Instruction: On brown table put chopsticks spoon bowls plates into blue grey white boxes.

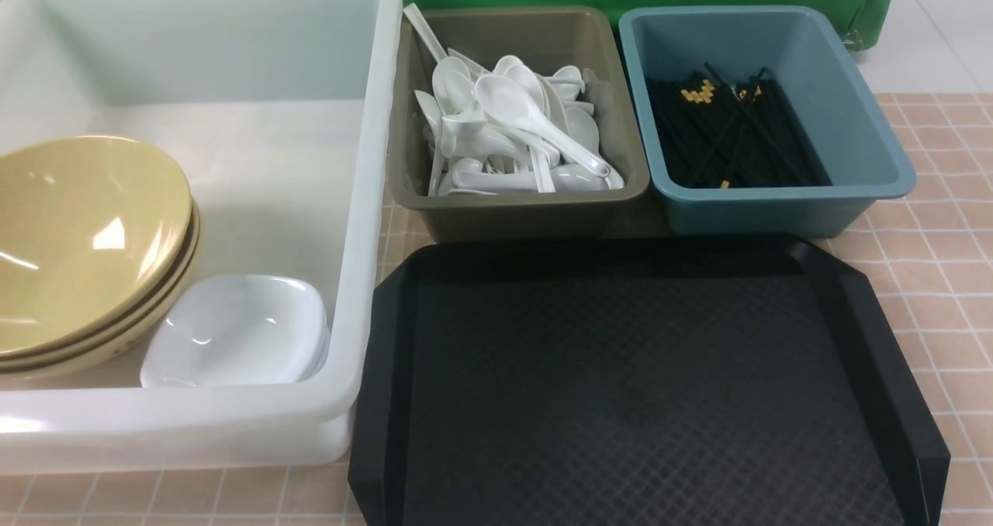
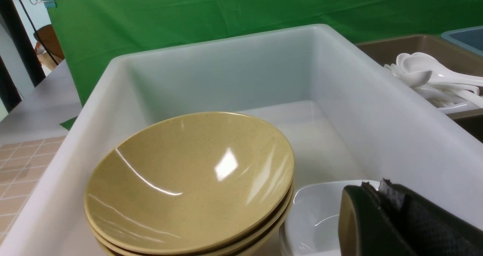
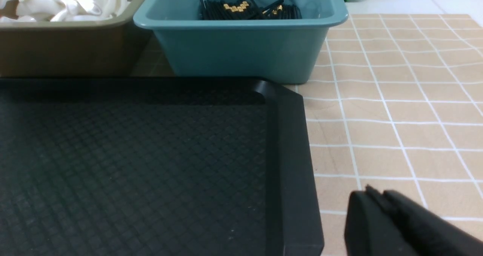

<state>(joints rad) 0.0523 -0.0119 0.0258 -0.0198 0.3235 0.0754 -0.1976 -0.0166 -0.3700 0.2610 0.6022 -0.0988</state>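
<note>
Plates and bowls (image 2: 320,218) beside left fingers (image 2: 362,225).

Glossy mustard bowls (image 1: 81,239); translucent plastic white box (image 1: 365,200); matt, diamond-textured black tray (image 1: 636,386)

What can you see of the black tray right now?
The black tray looks like matte textured plastic with a diamond-grid floor, a raised rim and cut corners. It lies flat on the brown table, nothing showing on it. It sits nearest the robot, close in front of the olive-grey box and teal-blue box, beside the white box.
</note>
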